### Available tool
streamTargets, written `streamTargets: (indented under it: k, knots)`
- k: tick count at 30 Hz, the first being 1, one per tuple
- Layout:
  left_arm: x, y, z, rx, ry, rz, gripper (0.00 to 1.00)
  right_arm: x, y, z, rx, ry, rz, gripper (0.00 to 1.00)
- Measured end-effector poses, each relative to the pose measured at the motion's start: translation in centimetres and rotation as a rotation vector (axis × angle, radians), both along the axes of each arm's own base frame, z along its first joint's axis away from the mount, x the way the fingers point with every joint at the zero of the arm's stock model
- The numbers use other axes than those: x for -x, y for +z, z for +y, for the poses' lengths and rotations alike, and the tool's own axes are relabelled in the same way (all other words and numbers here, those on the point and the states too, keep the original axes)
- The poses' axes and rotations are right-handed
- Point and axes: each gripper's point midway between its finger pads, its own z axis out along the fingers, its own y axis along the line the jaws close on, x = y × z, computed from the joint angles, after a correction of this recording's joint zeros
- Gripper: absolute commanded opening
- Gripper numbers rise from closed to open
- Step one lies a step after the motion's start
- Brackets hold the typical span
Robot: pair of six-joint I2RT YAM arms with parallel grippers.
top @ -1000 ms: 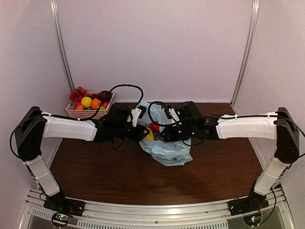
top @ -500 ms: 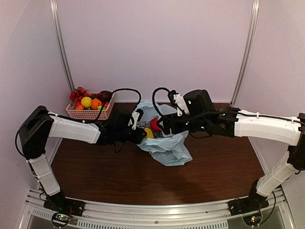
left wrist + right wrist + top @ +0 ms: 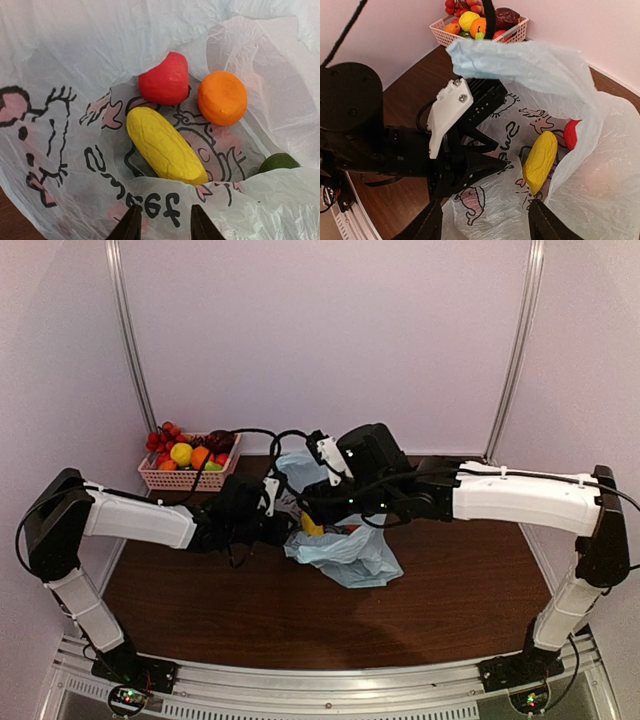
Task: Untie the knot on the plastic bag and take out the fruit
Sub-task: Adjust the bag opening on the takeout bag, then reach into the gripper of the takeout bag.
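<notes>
The plastic bag [image 3: 352, 556] lies mid-table with its mouth open; the knot is out of view. Inside lie fruit: a yellow ridged piece [image 3: 165, 148], a red one [image 3: 165, 80], an orange one [image 3: 222, 98] and part of a green one [image 3: 279, 162]. My left gripper [image 3: 163, 226] is at the bag's near rim, jaws partly apart, the printed film flat between the tips. My right gripper [image 3: 485, 227] hovers over the mouth, jaws wide apart with nothing in them. Below it I see the yellow piece [image 3: 540, 160] and the left gripper [image 3: 489, 154]. A blue handle flap [image 3: 520, 60] arches over.
A pink lattice basket [image 3: 188, 472] of more toy fruit stands at the back left corner, also visible as the basket [image 3: 485, 31] in the right wrist view. Both arms meet over the bag. Walls close the table at the back and sides.
My right arm has swung left and now hangs over the bag's mouth, its jaws gone from shut to open. The left gripper drew back slightly left. The red fruit is now hidden in the top view.
</notes>
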Motion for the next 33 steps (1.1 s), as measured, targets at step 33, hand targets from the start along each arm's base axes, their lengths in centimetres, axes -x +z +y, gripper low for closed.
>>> streamTargets:
  k: [33]
  knots:
    - [-4.3, -1.1, -4.2, -0.016, -0.001, 0.0, 0.47, -1.4, -16.2, -5.2, 0.392, -0.225, 0.19, 0.68]
